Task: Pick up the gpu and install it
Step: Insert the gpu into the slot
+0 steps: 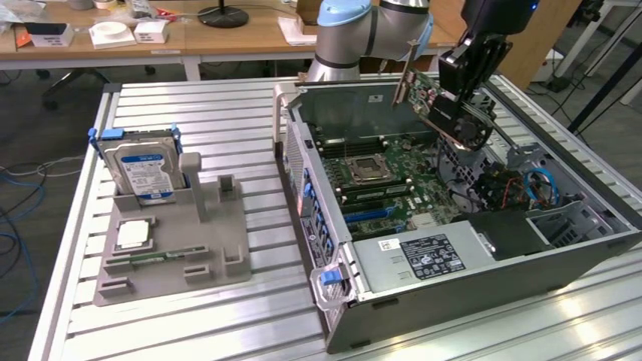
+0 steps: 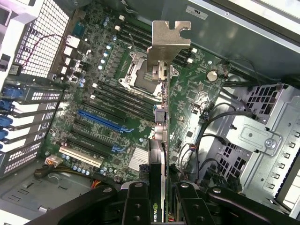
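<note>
at the exterior view's left, a grey holder (image 1: 216, 256) sat on the slatted metal table (image 1: 201, 105). a hard drive (image 1: 146, 171) with a blue label stood upright at its far end, and a narrow green memory stick (image 1: 150, 259) lay in a slot near its front. to the right of that stood the open computer case (image 1: 482, 301), its motherboard (image 1: 401, 173) facing up, with the processor socket (image 1: 366, 169) near the middle and the power supply (image 1: 426, 256) with its black label at the near end. further right, over the far side of the case, the gripper (image 1: 464, 94) hung from the arm (image 1: 361, 30), clamped on the gpu (image 1: 441, 105). the gpu was in the air above the motherboard, tilted, and not seated in any slot. it was a thin flat card, with a green circuit board and a black cooler with a round fan on the face turned toward the exterior camera. a silver metal bracket (image 2: 168, 40) sat at the end farthest from the fingers (image 2: 136, 204). in the wrist view the card showed edge-on as a narrow strip, with the black fingers pressing both faces and a small green logo on its edge between them. the bracket's notched tab lay over the processor socket area, and the long blue slot (image 2: 101, 119) was off to one side. blue cables (image 1: 542, 188) lay in the case at the exterior view's right.
</note>
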`<state>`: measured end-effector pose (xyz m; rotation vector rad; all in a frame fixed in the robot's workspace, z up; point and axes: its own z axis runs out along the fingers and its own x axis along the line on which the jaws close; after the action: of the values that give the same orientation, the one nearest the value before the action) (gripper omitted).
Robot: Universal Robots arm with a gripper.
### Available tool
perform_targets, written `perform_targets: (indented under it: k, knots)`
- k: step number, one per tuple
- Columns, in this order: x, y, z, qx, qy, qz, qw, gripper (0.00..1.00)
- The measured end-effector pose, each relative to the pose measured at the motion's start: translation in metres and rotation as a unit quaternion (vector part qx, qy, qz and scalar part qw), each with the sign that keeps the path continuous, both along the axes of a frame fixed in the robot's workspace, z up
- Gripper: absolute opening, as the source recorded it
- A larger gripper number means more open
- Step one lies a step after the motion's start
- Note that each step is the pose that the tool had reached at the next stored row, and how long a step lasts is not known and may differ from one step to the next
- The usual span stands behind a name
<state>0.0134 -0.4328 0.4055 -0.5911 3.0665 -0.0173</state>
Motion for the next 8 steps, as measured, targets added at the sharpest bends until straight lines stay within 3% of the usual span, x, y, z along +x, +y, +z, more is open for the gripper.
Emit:
perform_targets:
  k: [8]
  knots:
    - [0.0012,0.0,0.0,0.0,0.0,0.005,1.0,0.26]
